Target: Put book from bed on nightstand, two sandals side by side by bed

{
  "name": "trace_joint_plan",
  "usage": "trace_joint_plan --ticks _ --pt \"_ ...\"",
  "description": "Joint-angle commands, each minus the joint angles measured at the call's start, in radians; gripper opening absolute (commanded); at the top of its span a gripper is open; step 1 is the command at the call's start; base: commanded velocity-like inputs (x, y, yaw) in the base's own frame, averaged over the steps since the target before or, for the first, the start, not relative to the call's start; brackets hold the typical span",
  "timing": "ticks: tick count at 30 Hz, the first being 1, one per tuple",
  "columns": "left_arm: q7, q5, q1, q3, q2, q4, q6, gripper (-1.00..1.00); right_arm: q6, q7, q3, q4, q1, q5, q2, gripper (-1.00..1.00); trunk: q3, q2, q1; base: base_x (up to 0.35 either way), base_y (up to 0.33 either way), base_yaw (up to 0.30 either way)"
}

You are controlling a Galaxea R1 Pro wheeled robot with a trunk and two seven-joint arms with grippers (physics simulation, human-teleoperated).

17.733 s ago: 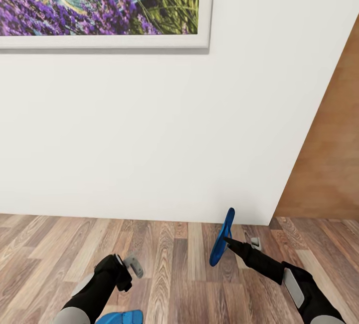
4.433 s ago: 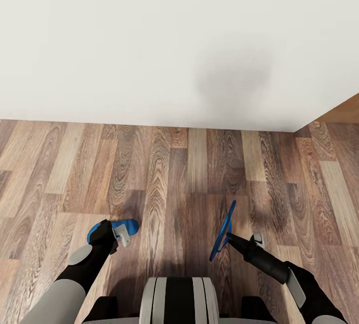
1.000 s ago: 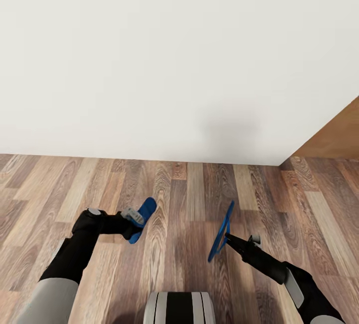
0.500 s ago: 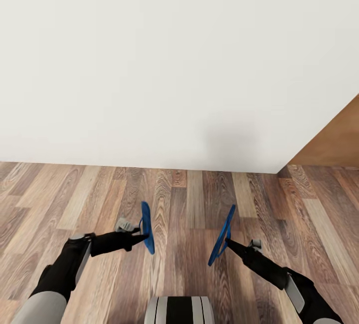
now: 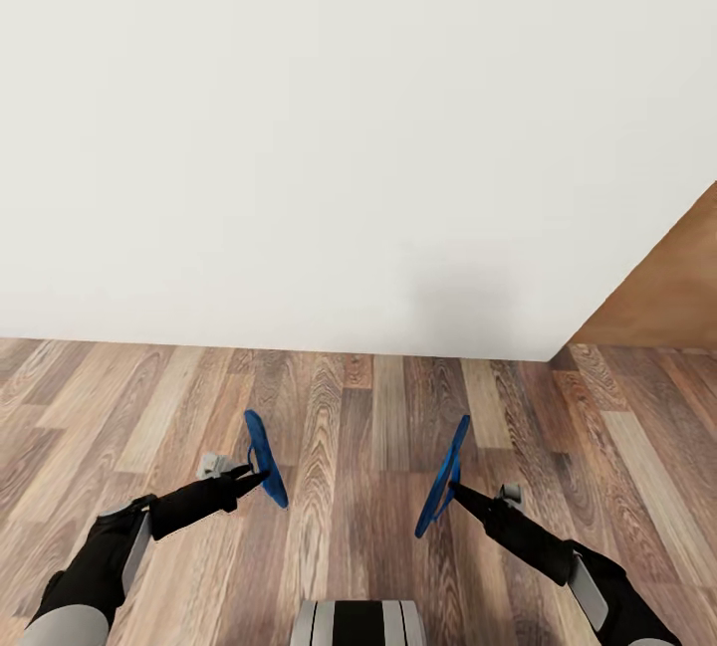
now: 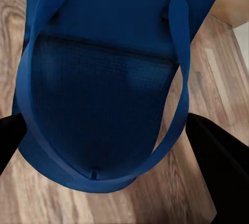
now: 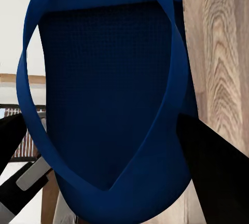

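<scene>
Two sandals hang edge-up at lower frame: left gripper (image 5: 249, 473) clamps the left sandal (image 5: 265, 473), right gripper (image 5: 450, 489) clamps the right sandal (image 5: 443, 477), likely for carrying above the floor (image 5: 358, 407) toward the bed.

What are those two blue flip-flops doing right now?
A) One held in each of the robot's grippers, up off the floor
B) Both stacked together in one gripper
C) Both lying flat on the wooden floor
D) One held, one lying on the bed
A: the left gripper pinches one sandal and the right gripper the other sandal, each held on edge above the plank floor.
</scene>
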Motion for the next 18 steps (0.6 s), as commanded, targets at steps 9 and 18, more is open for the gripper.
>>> trace_joint_plan --ticks 9,18 --pt "-0.007 -0.005 0.0 0.016 -0.003 -0.021 0.014 -1.0 0.01 0.002 -0.001 0.001 0.0 -0.002 0.002 -1.0 0.034 0.002 -0.004 0.0 0.0 0.0" --pt "-0.007 -0.005 0.0 0.017 -0.004 -0.021 0.015 -1.0 0.01 0.004 0.001 0.0 0.0 -0.002 0.003 -1.0 0.069 0.004 -0.008 0.0 0.0 0.0"
